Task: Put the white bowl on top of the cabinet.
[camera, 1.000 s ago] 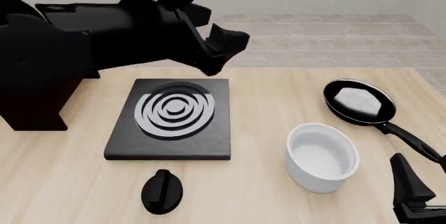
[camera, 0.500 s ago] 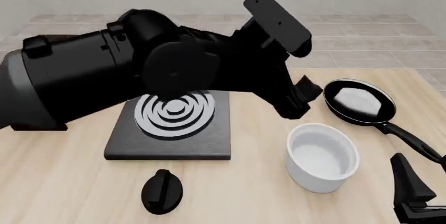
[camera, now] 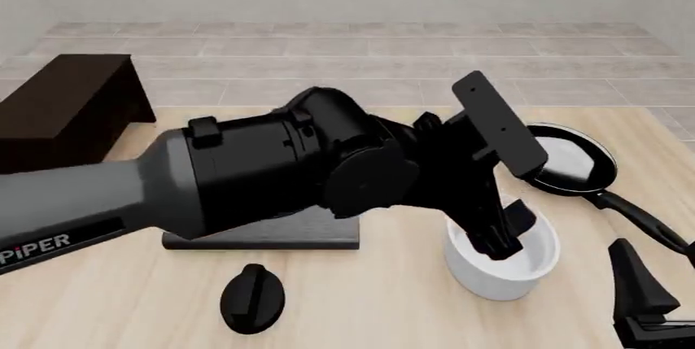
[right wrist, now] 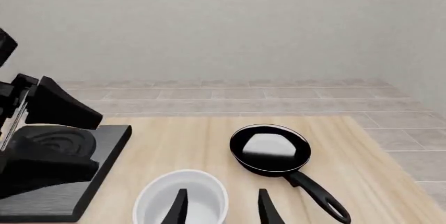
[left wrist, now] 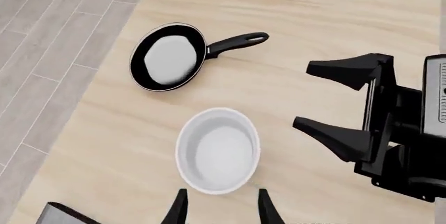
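Here the table (camera: 98, 284) carries everything, and the white bowl (camera: 478, 272) serves as the landmark. The left arm (camera: 250, 178), by far the biggest shape in the front view, stretches across the scene to reach over the bowl and hides most of the stove plate (camera: 260, 235), which lies well to the left of the bowl. The cabinet (camera: 65, 113) stands far to the left of the bowl and farther from the camera, its flat top bare. The frying pan (left wrist: 167, 57) lies just beyond the bowl to its right, apart from it, handle trailing toward the table's near right side. A black knob (camera: 252, 298) sits on the table to the left of the bowl, nearer the camera. The left gripper (left wrist: 217, 209) hangs above the bowl with its jaws parted about as wide as the bowl's near rim and holds nothing; in its wrist view the two fingertips are both to the right of the bowl, clear of that rim. The right gripper (left wrist: 341, 106) waits just right of the bowl, spread open and empty. The step in hand appears to be the approach for the grasp. The next move probably calls for lowering the left fingers over the bowl's wall, one inside and one outside, closing firmly, then lifting it clear toward the cabinet.
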{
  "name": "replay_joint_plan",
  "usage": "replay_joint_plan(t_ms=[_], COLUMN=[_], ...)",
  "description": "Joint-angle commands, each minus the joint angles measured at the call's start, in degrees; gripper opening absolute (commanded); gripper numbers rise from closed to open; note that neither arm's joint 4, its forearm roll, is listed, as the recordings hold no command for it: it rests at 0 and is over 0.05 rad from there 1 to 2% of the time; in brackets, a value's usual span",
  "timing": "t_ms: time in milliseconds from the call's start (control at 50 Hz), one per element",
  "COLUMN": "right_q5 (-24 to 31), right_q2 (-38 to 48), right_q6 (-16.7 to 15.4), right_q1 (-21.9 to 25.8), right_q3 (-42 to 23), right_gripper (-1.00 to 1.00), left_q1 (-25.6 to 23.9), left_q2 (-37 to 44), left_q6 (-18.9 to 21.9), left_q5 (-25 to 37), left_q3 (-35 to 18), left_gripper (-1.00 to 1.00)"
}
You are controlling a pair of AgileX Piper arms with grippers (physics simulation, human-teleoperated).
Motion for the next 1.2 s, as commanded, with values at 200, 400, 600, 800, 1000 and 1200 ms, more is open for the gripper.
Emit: replay_joint_plan(t_ms=[200,400,600,800,1000,1200], right_q5=[0.2,0.0,-0.2,0.1,0.0,0.0], right_q2=[0.0,0.0,0.0,-0.1,-0.1,0.0], right_q6=[0.1,0.0,0.0,-0.1,0.0,0.0], right_q1=[0.0,0.0,0.0,0.0,0.0,0.0], right_q3=[-0.1,0.0,0.1,-0.1,0.0,0.0], right_gripper=[1.0,1.0,1.0,1.0,1.0,1.0], left_q1=[-5.5,-6.1,-7.2,-5.2,-5.9,-3.9], left_q2=[5.2,6.9,10.4,13.7,15.4,16.7], left_q6=[0.9,2.3,6.6,10.7,11.6,15.1], left_q5=[-0.7,0.2,2.3,3.4,1.2,-2.0], left_q3=[1.7,0.3,-2.0,-4.1,-2.7,-1.9], left_gripper=[1.0,1.0,1.0,1.0,1.0,1.0])
